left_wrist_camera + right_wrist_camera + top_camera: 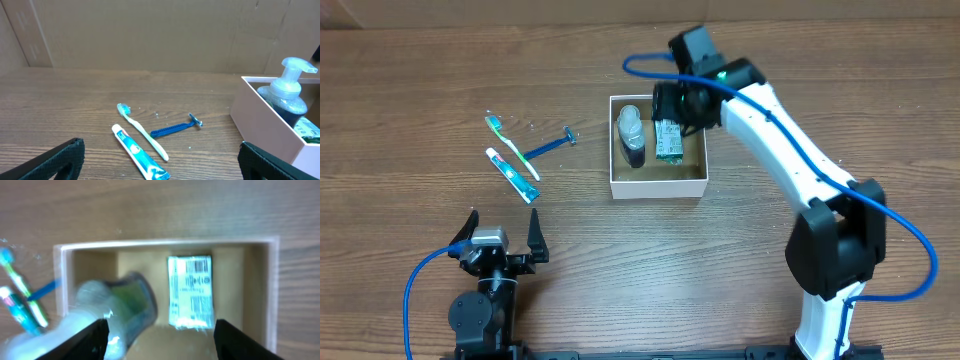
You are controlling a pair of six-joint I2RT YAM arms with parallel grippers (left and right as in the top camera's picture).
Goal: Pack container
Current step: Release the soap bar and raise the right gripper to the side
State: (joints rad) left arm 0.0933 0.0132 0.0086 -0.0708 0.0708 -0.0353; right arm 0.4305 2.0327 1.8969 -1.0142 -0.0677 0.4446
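Observation:
The container [658, 184], a small white-walled box with a tan floor, sits mid-table. Inside lie a pump bottle [631, 132] with dark liquid at the left and a green-white labelled packet [669, 140] at the right. My right gripper [672, 105] hovers open above the box's far side; its wrist view shows the packet [190, 291] and bottle [117, 307] between the open fingers [160, 340]. My left gripper [500, 237] is open and empty near the front edge. A toothbrush [142, 131], toothpaste tube [139, 152] and blue razor [175, 128] lie on the table ahead of it.
The toothbrush [512, 147], toothpaste [511, 174] and razor [550, 146] lie left of the box on the wooden table. The box wall [265, 130] shows at the right of the left wrist view. A cardboard wall [150, 35] stands at the far side.

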